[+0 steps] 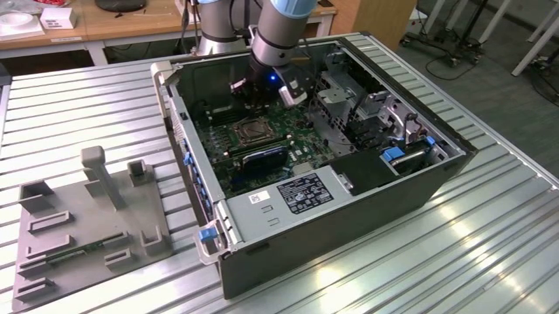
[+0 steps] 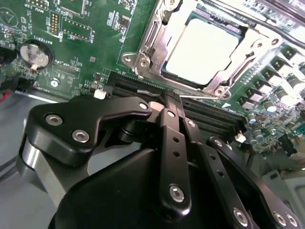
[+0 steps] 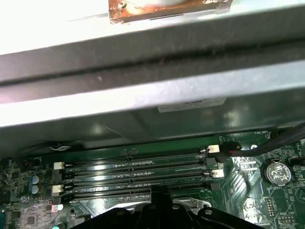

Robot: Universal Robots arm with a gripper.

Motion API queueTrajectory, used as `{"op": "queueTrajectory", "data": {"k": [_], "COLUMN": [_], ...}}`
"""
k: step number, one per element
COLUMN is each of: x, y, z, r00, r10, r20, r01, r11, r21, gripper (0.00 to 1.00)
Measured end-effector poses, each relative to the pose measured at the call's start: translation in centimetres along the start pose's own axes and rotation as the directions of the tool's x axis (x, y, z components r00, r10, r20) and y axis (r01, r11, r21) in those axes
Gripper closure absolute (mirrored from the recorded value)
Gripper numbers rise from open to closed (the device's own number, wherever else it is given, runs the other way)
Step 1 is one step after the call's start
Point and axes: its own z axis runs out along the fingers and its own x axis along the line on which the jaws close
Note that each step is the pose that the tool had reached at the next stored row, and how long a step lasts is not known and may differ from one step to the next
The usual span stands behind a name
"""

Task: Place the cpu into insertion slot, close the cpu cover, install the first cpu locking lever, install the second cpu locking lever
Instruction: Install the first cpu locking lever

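An open computer case [image 1: 349, 216] sits on the slatted metal desk [image 1: 88, 98], taking up the middle and the exterior view's right. Inside it lies the green circuit board [image 2: 95, 28], and the arm [image 1: 284, 26] reaches down into the case from the upper middle of the frame. The insertion slot [image 1: 251, 132] is on the board, just below the arm's end in that picture. In the second wrist view the cpu [image 2: 202, 45] rests in this slot, a pale square, with the cpu cover [image 2: 147, 45] lying flat over its edges so the chip shows through the window. The gripper [image 2: 167, 98] hangs near the socket, above the long black memory slots [image 3: 138, 174]; its fingers look drawn together at the tip, with nothing seen between them. A round coin battery [image 2: 34, 54] sits in its holder on the board. In the lower part of the exterior view's left, a grey fixture tray [image 1: 78, 229] lies on the desk, well apart from the case
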Motion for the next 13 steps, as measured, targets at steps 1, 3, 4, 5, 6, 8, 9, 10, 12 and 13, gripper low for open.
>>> {"op": "queueTrajectory", "data": {"k": [1, 3, 4, 5, 6, 8, 9, 10, 12, 13], "x": [0.02, 0.05, 0.06, 0.06, 0.06, 0.06, 0.06, 0.05, 0.05, 0.04], "y": [0.04, 0.10, 0.12, 0.13, 0.13, 0.13, 0.13, 0.13, 0.12, 0.12], "z": [-0.15, -0.41, -0.49, -0.49, -0.49, -0.50, -0.51, -0.50, -0.48, -0.48], "r00": [1.0000, 1.0000, 1.0000, 1.0000, 1.0000, 1.0000, 1.0000, 1.0000, 0.9998, 0.9995], "r10": [0.000, 0.000, 0.000, 0.000, 0.000, 0.000, 0.000, 0.001, 0.005, 0.008], "r20": [0.0000, 0.0000, 0.0000, 0.0001, 0.0001, 0.0001, -0.0003, -0.0041, -0.0211, -0.0312], "r01": [0.000, 0.000, 0.000, 0.000, 0.000, 0.000, 0.000, -0.001, -0.005, -0.008], "r11": [1.0000, 1.0000, 1.0000, 1.0000, 1.0000, 1.0000, 1.0000, 1.0000, 1.0000, 1.0000], "r21": [-0.0001, 0.0000, 0.0000, -0.0002, -0.0002, -0.0002, 0.0000, 0.0004, 0.0008, 0.0015], "gripper": [0.89, 0.89, 0.89, 0.89, 0.89, 0.89, 0.89, 0.89, 0.89, 0.89]}}
